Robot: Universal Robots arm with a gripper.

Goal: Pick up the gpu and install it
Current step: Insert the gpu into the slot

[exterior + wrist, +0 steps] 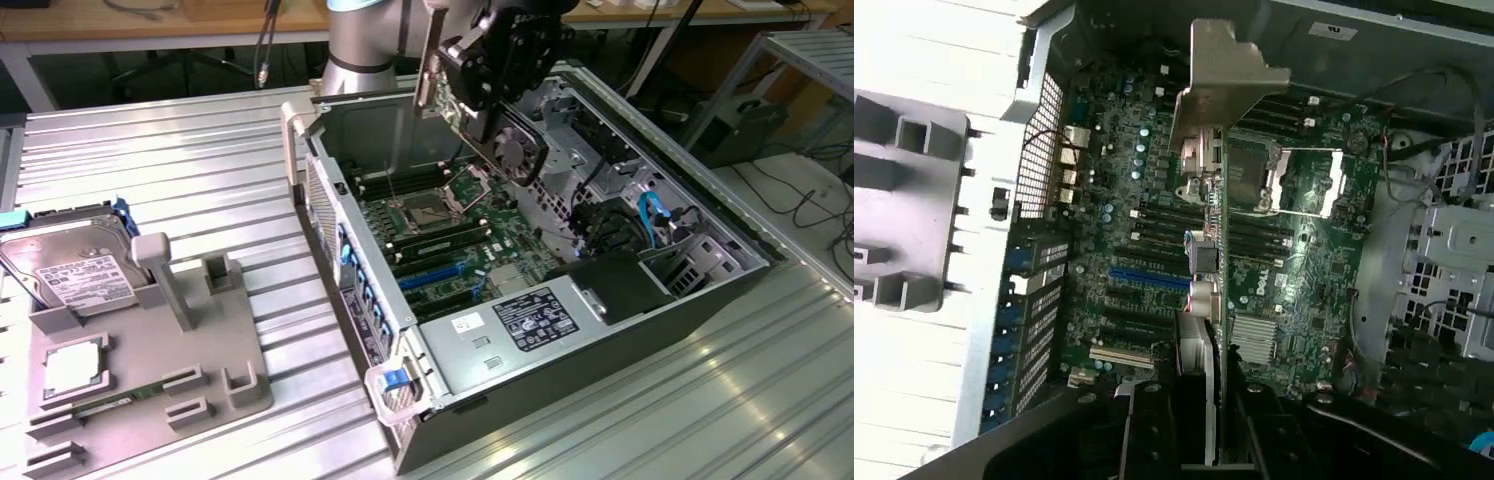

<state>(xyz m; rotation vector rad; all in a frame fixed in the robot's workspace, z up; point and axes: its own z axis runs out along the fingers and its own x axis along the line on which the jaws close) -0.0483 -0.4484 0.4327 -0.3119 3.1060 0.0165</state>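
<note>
A: Starting with the exterior view. The gripper [497,80] is clenched on the gpu [517,150], which is held clear above the open computer case [334,215], over the far part of the motherboard [447,235].
B: Lie of the card?
A: On edge and tilted, with the fan face toward the camera. Its long axis slopes down toward the exterior view's right. It hangs below the fingers and is not touching the board.
B: Wrist view?
A: The card shows edge-on, running away from the fingers [1152,420] to the pale bracket [1226,80] at its far end. Its edge line appears to cross the blue slot [1149,278] about square, and the slot lies off to one side of it.
B: Judgement?
A: Carried but not seated. The card's line and the slot's don't look matched yet.
</note>
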